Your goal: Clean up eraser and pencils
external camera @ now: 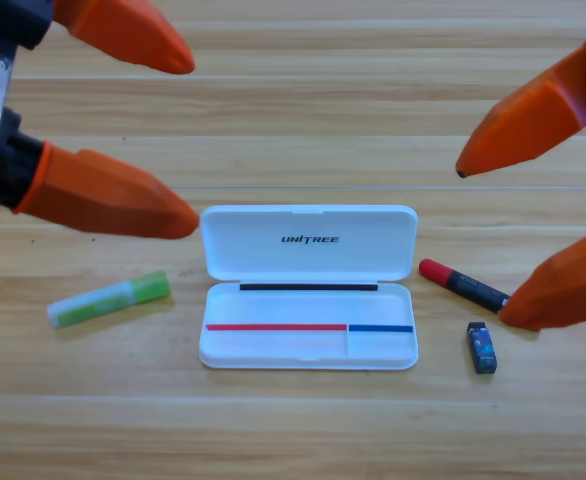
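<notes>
Three items are lying outside the open white case (pixel 308 290): eraser (pixel 482 347) and red-ended pencil (pixel 463 285), slanting down-right, nearest the right gripper (pixel 508 240); green pencil (pixel 110 299) lying left, below the left gripper (pixel 188 135). Both grippers' jaws are standing apart, holding nothing.

In front of you, a white case (pixel 309 290) lies open near the middle of the worktop (pixel 303 430). Its lid is folded back toward the far edge and lies flat, with the word UNITREE printed in dark letters across it. The shallow tray half sits on your near side, joined to the lid along a hinge. The worktop under it is pale wood, with planks running left to right.
</notes>
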